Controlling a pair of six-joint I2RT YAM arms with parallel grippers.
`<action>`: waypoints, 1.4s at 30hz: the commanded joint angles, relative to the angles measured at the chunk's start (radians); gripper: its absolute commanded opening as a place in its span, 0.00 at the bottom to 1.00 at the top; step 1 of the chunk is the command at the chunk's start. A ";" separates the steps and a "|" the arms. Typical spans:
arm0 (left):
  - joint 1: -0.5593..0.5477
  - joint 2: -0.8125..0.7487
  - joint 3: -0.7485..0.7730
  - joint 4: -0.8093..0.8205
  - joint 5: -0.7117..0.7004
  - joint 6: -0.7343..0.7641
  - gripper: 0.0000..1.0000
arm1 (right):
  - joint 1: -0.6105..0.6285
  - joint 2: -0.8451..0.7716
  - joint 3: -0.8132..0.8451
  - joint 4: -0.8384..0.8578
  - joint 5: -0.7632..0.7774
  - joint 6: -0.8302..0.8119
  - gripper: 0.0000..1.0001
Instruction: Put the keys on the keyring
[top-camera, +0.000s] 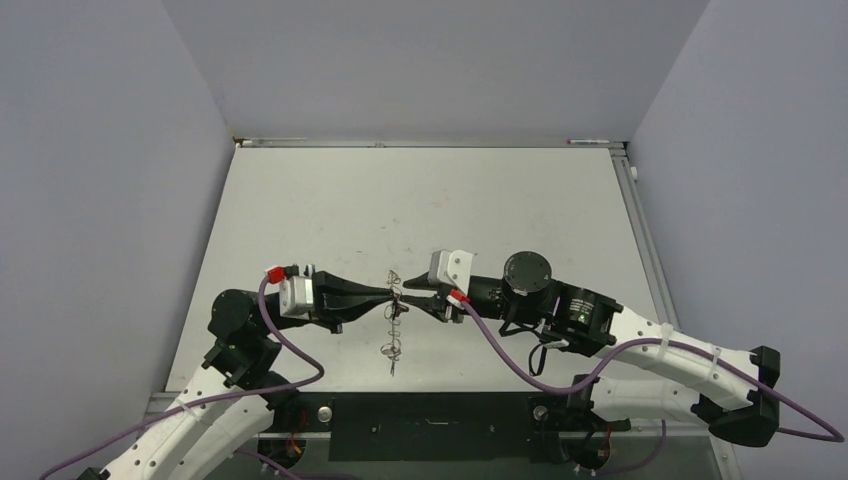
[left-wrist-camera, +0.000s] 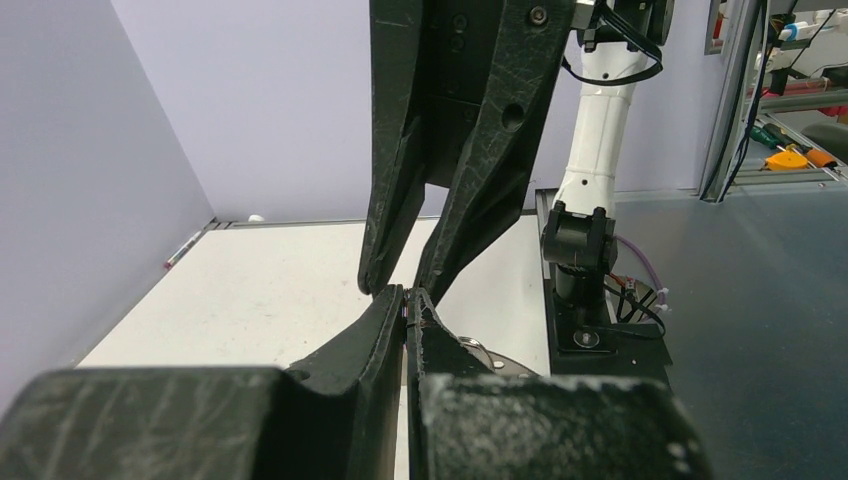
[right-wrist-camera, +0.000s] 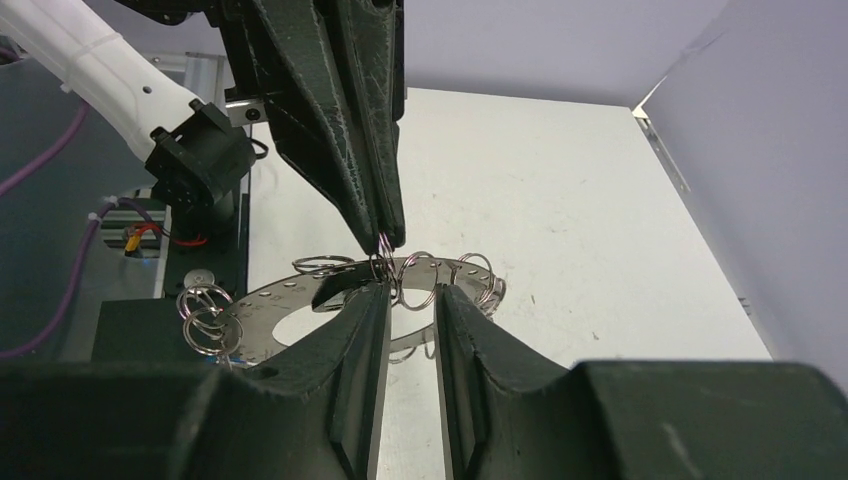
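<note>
The white table (top-camera: 300, 200) lies before both arms, which reach in from either side and meet over its middle, nearer the near edge than the far one. The left gripper (right-wrist-camera: 385, 235) has its fingers pressed together, pinching one thin wire loop (right-wrist-camera: 383, 243) on the rim of the keyring (right-wrist-camera: 262, 303). The flat grey ring hangs off the surface between the two grippers (from above it shows only as a thin line). The right gripper (right-wrist-camera: 410, 295) faces it tip to tip, its fingers narrowly spread with another rim loop (right-wrist-camera: 415, 282) standing in the gap. More loops bunch at the ring's near side (right-wrist-camera: 205, 315). The key is too small to pick out.
</note>
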 joint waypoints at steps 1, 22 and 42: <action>0.006 0.001 0.011 0.054 0.003 0.000 0.00 | -0.028 0.015 0.049 0.068 -0.040 0.024 0.23; 0.006 -0.005 0.012 0.044 -0.017 0.009 0.00 | -0.080 0.009 0.017 0.087 -0.182 0.052 0.05; 0.014 -0.022 0.007 0.038 -0.095 0.023 0.00 | -0.081 -0.023 -0.155 0.255 -0.167 0.204 0.13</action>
